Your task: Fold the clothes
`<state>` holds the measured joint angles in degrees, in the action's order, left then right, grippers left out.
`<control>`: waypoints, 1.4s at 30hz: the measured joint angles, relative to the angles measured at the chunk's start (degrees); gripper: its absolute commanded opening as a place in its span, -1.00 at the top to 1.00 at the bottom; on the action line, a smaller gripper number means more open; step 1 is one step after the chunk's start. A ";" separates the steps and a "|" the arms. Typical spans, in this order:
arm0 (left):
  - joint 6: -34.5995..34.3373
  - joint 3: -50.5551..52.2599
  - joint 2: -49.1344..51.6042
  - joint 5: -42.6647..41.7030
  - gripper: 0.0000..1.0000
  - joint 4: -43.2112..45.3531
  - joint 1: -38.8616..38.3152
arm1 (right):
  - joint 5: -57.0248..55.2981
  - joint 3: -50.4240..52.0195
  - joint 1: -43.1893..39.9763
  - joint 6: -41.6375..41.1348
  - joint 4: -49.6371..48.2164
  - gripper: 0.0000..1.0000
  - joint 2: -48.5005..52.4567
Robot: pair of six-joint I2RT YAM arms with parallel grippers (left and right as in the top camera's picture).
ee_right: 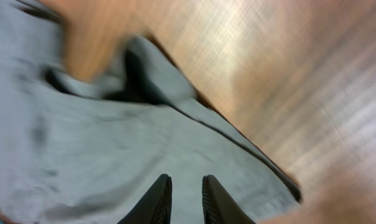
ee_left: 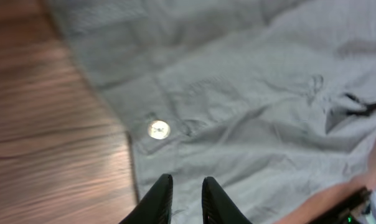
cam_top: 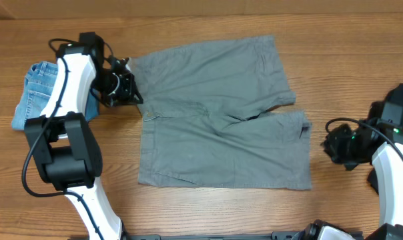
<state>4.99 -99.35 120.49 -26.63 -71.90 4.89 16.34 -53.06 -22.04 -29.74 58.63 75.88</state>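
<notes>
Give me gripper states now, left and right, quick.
Left gripper: closed to a narrow gap, holding nothing, over the grey shorts.
Right gripper: closed to a narrow gap, holding nothing, also over the grey shorts.

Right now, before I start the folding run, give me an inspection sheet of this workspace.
Surface: wood-grain table top.
Job's things: large grey cloth shorts spread flat, waistband towards the left arm, silver metal button showing; light-blue denim shorts at far left, partly hidden by that arm.
Clutter: black item at far right, partly hidden by the right arm.
Grippers: left gripper over the waistband edge; right gripper over a leg hem; both with fingers nearly together, holding nothing.
Cables: black cables loop beside both arms.
Surroundings: nothing seen beyond the table.
</notes>
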 measured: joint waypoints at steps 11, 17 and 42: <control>1.33 -0.02 -0.11 -0.76 0.66 -7.65 -2.71 | 0.33 9.51 4.22 -0.22 0.15 0.68 3.04; 1.38 -0.02 -2.93 1.46 0.61 -10.23 -2.71 | 0.20 20.02 4.02 -6.58 -1.38 0.61 5.27; -10.82 27.58 -7.43 9.42 0.83 4.50 -12.70 | 1.64 9.03 3.32 -6.14 3.48 0.16 -7.48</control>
<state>-5.82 -71.77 113.06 -17.21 -67.40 -7.81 17.98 -44.03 -18.72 -35.88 62.11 68.40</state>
